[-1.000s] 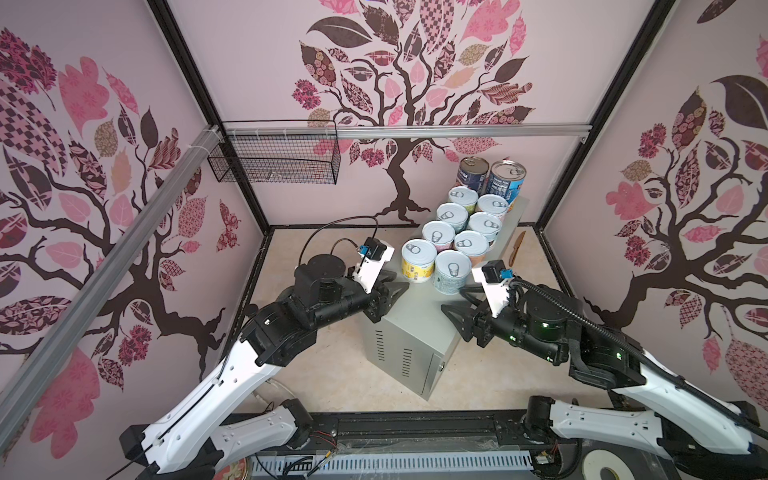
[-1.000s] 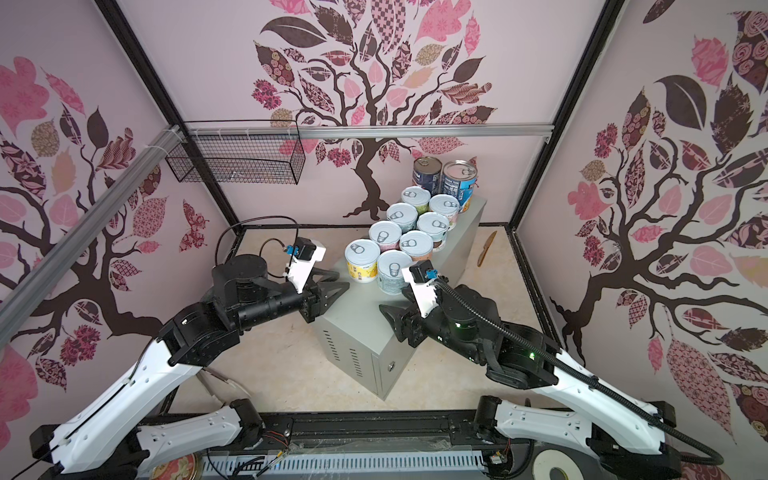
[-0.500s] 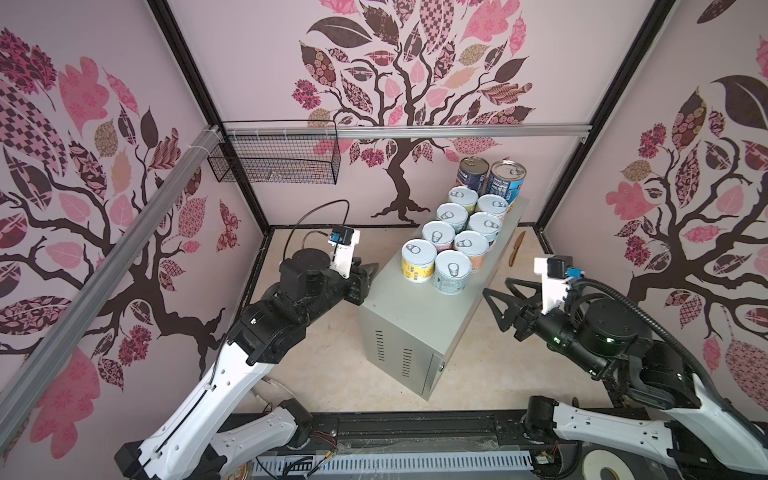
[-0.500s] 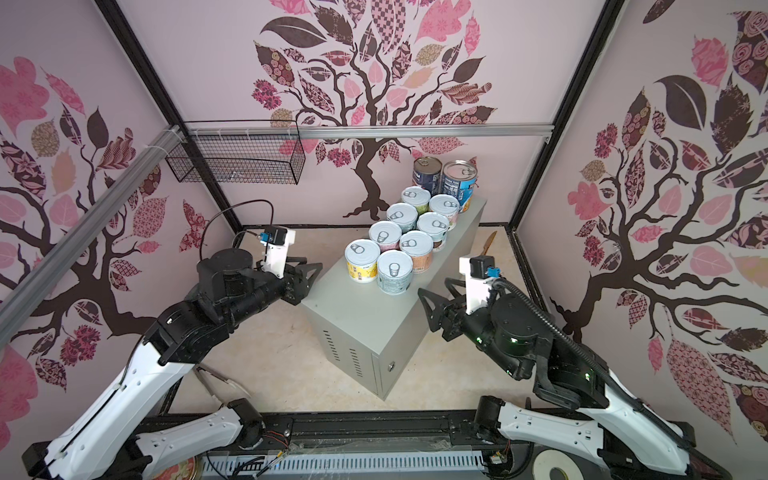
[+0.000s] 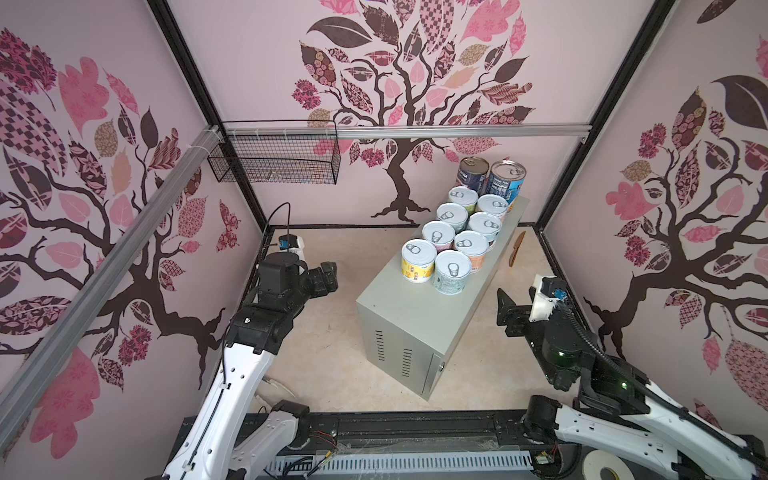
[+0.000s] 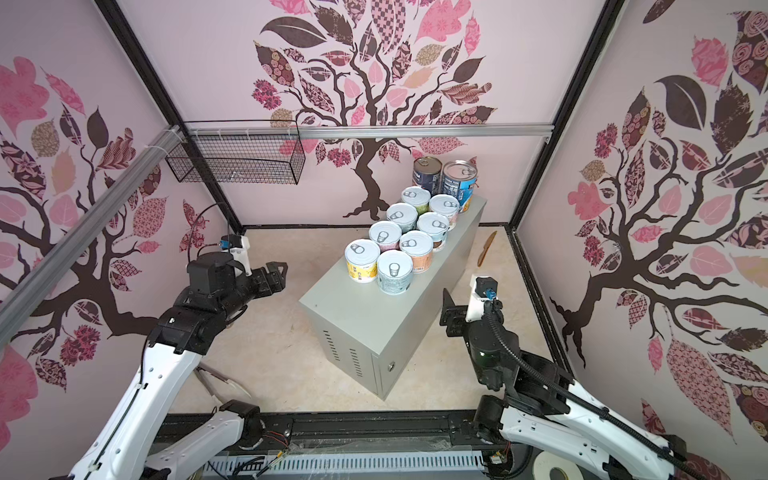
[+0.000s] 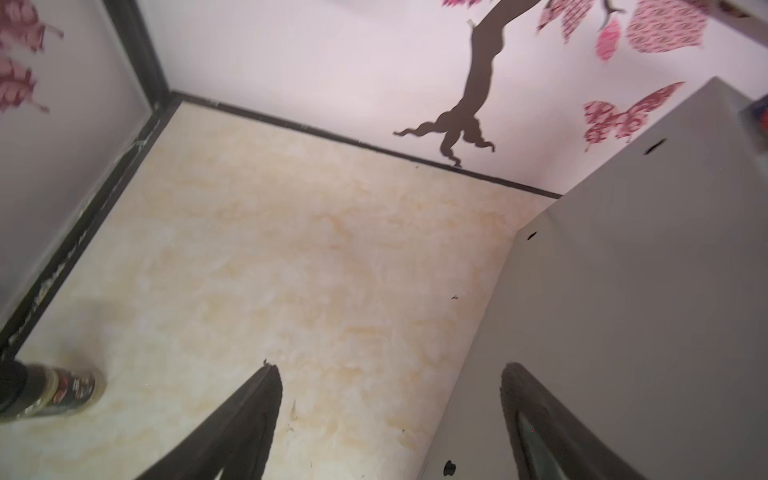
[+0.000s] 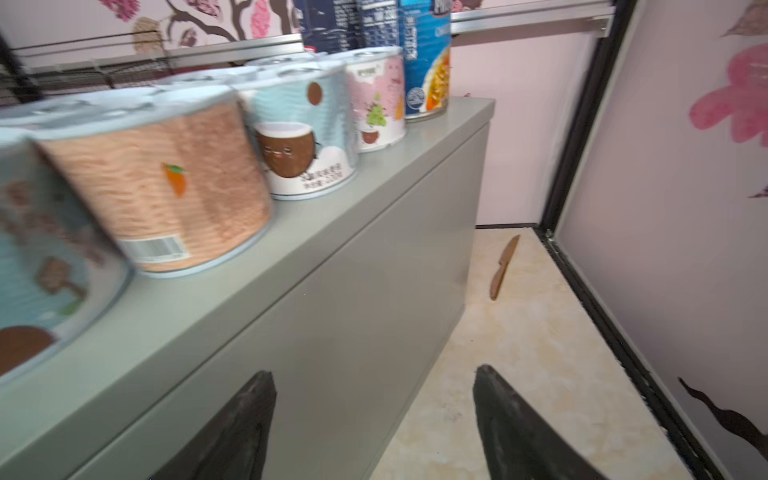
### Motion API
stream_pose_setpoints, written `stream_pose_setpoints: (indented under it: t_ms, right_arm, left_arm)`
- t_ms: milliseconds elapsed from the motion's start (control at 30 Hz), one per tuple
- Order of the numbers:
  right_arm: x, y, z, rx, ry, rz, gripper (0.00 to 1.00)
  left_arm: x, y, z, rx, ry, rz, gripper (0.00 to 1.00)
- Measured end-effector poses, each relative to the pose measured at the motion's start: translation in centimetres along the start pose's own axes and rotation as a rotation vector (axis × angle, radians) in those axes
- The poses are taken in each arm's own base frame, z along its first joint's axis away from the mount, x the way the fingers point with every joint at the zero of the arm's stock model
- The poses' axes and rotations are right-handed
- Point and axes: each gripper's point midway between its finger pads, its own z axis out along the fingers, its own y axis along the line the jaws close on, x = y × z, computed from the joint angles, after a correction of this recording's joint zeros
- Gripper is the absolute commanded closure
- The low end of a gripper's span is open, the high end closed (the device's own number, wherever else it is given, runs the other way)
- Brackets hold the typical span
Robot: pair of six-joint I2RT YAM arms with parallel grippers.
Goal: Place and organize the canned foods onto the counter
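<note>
Looks pretty much done to me. All ten canned foods [image 5: 457, 232] stand upright on the surface [image 5: 399, 316], the long grey metal box with vent slits. They sit in two tidy rows that run along the box's long axis. The two tall blue cans [image 5: 505, 183] are at the far end by the wall, and the yellow can [image 5: 417, 261] and a pale blue can [image 5: 452, 272] make the front pair. The near half of the top is bare.

The left fingers [image 7: 253, 424] are spread apart and empty, out over the floor and well off the box's side. The right fingers [image 8: 245, 424] are also apart with nothing between them, just beside the opposite long side. From there the cans are up and ahead, toward the middle.

I can't spot any can left on the floor. There's only a small dark jar [image 7: 54, 390] and a wooden knife [image 8: 504, 266], and neither belongs to the job. If the front pair needs a nudge, I'd say the right arm is nearer. It would have to come up over the edge and push along the row, not across it.
</note>
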Motion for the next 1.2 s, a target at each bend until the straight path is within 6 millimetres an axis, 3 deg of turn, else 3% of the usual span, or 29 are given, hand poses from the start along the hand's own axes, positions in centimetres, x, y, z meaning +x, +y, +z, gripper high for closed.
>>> stream_pose_setpoints:
  t_ms: [100,233,367,467,600,667,767,833,967,1200]
  right_arm:
    - [1.2,-3.5,2.3,0.127,0.034,0.049,0.18]
    - [4.3,-10.4,5.5,0.301,0.098,0.222,0.17]
    - [9.6,-10.6,8.1,0.285,0.206,0.284,0.04]
    - [13.2,-11.3,9.8,0.327,0.258,0.279,0.00]
    - [17.6,-13.6,9.6,0.431,0.242,0.264,0.00]
    - [19.2,-14.8,9.2,0.487,0.220,0.250,0.00]
    - [19.5,-16.1,9.1,0.559,0.187,0.227,0.00]
    - [18.6,-16.5,9.5,0.588,0.137,0.219,0.00]
    - [17.3,-17.3,10.0,0.627,0.048,0.196,0.00]
    - [18.2,-17.8,10.6,0.651,0.018,0.134,0.00]
  left_arm:
    - [1.8,1.8,1.0,-0.050,0.039,-0.030,0.07]
    - [3.3,3.6,1.9,-0.114,0.055,-0.040,0.06]
    - [3.9,5.3,2.9,-0.196,0.033,-0.038,0.03]
    - [4.8,7.1,4.4,-0.282,0.030,-0.037,0.02]
    - [6.6,10.3,6.7,-0.374,0.035,-0.080,0.02]
    - [7.8,13.1,7.5,-0.431,0.042,-0.155,0.02]
    - [9.1,16.9,8.3,-0.522,0.059,-0.240,0.02]
    - [9.4,17.8,9.0,-0.545,0.067,-0.246,0.02]
    - [9.5,18.1,10.7,-0.544,0.049,-0.211,0.02]
    - [9.6,17.5,13.5,-0.552,0.048,-0.023,0.02]
